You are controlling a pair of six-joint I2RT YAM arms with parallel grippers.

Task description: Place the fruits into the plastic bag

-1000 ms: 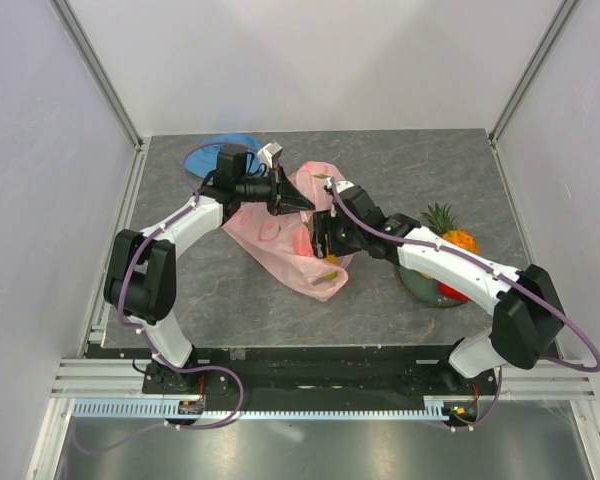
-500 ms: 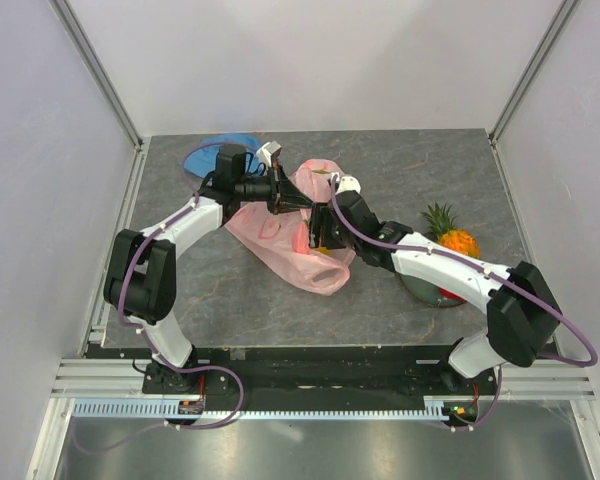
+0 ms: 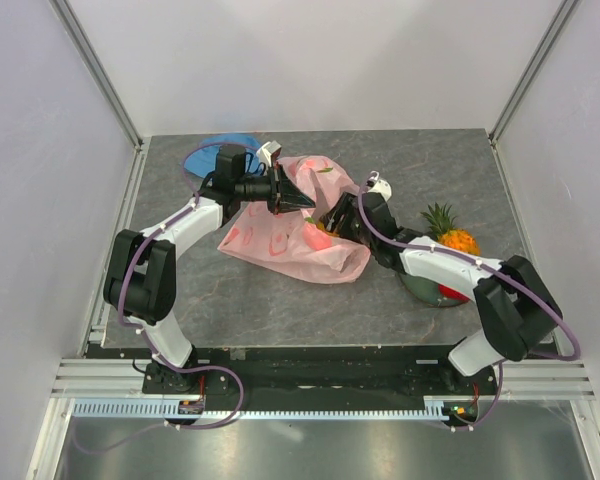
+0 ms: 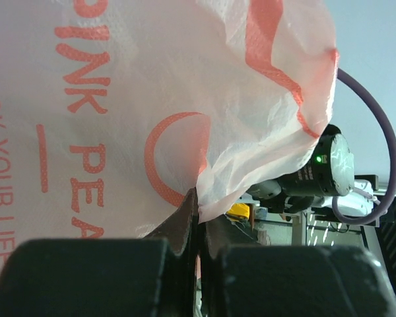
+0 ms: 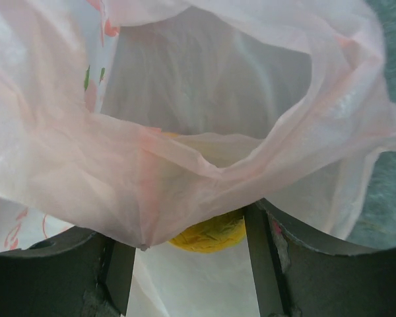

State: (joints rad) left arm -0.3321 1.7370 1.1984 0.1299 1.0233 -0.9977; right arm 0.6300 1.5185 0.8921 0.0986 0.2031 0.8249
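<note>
Grey stone-look tabletop (image 3: 230,300), white walls all round. Left gripper (image 3: 298,200) is pinched tight on a fold of the plastic bag (image 3: 280,240), holding its mouth up toward the right. Right gripper (image 3: 332,220) is poked into that mouth with a yellow mango (image 5: 208,232) clamped between its fingers (image 5: 261,264), and the thin film drapes right over them. That's my worry: let go here and the mango could land on the sagging lip and roll back out onto the tabletop instead of inside. Backing out could also snag the film and yank it from the left pinch. Pineapple (image 3: 450,238) and a red fruit (image 3: 452,292) wait at the dark plate (image 3: 420,288), right of the bag.
</note>
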